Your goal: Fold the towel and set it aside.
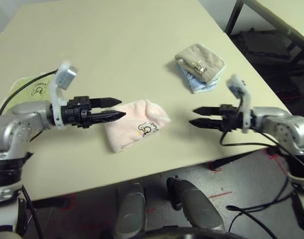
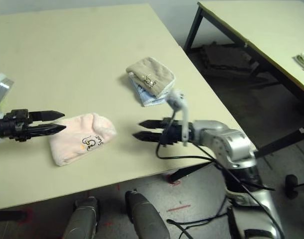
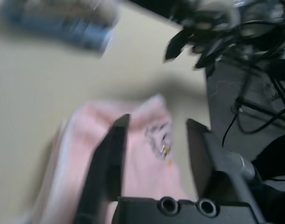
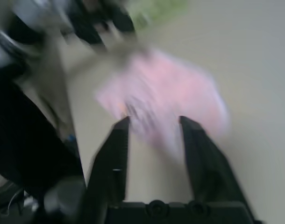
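Both grippers empty, fingers parted with a gap between the tips: left gripper at the towel's left edge, right gripper near its right side, apart from it. I see the towel folded on the table, near the front edge.

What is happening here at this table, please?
A humanoid robot is working on a pink towel, which lies folded near the front edge of the table. Its left hand and right hand hover on either side of the towel, pointing at each other, and neither holds anything. A tan towel lies on a blue one farther back, and a light-green towel lies behind the left arm.
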You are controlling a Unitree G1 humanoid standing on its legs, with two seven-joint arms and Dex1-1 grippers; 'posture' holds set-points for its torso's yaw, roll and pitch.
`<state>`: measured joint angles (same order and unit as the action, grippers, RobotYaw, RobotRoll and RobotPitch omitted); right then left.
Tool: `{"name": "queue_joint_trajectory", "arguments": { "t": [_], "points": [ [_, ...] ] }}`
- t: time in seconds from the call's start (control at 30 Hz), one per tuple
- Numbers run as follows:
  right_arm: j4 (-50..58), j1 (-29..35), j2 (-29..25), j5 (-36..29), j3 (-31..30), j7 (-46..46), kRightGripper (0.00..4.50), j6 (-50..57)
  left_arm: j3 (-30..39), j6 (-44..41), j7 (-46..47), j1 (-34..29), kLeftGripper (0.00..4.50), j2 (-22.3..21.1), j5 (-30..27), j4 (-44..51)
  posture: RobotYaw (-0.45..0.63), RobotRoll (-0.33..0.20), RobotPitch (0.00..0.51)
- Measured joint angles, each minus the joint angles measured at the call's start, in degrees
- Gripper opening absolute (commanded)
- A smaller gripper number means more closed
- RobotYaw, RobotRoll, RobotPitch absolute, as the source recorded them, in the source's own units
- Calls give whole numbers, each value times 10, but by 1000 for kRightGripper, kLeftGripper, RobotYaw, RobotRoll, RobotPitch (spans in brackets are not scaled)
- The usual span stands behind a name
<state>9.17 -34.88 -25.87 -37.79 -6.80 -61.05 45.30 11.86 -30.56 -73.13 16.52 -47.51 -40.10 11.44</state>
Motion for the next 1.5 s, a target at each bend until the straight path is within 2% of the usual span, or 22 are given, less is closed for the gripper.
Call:
{"name": "queue_joint_trajectory", "arguments": {
  "t": [0.1,0.2,0.3,0.43,0.63,0.9,1.03,1.1,1.2,1.3,1.4,1.5],
  "points": [
    [-17,-16,36,1,-21,-10,25,-19,-13,63,-4,-31,37,26,24,14,-84,0,206],
    [-42,-17,58,13,-47,-24,25,-39,-31,97,8,-57,37,54,44,22,-78,0,205],
    [-63,-16,67,29,-72,-46,25,-65,-39,129,20,-95,37,64,61,30,-73,0,204],
    [-96,1,74,70,-116,-78,25,-123,-40,187,20,-172,37,61,99,31,-65,0,204],
    [-169,0,99,146,-162,-89,25,-208,-33,226,28,-217,37,54,116,30,-50,0,202],
    [-228,-3,77,221,-166,-80,25,-263,46,240,38,-270,37,26,107,21,-40,0,194],
    [-225,-3,47,223,-151,-88,25,-261,74,246,34,-292,37,22,101,17,-39,0,194],
    [-206,-3,36,202,-129,-94,25,-238,85,246,29,-298,37,18,91,17,-39,0,194],
    [-162,-12,26,153,-91,-105,25,-187,99,233,29,-292,37,11,66,18,-41,0,196],
    [-127,-60,36,110,-58,-99,25,-135,108,202,37,-242,37,0,33,23,-46,0,193],
    [-109,-103,78,93,-51,-77,25,-112,106,172,67,-168,37,-3,13,33,-51,0,192],
    [-142,-106,119,111,-71,-58,25,-129,80,161,92,-128,37,0,25,30,-52,0,191]
  ]
}}
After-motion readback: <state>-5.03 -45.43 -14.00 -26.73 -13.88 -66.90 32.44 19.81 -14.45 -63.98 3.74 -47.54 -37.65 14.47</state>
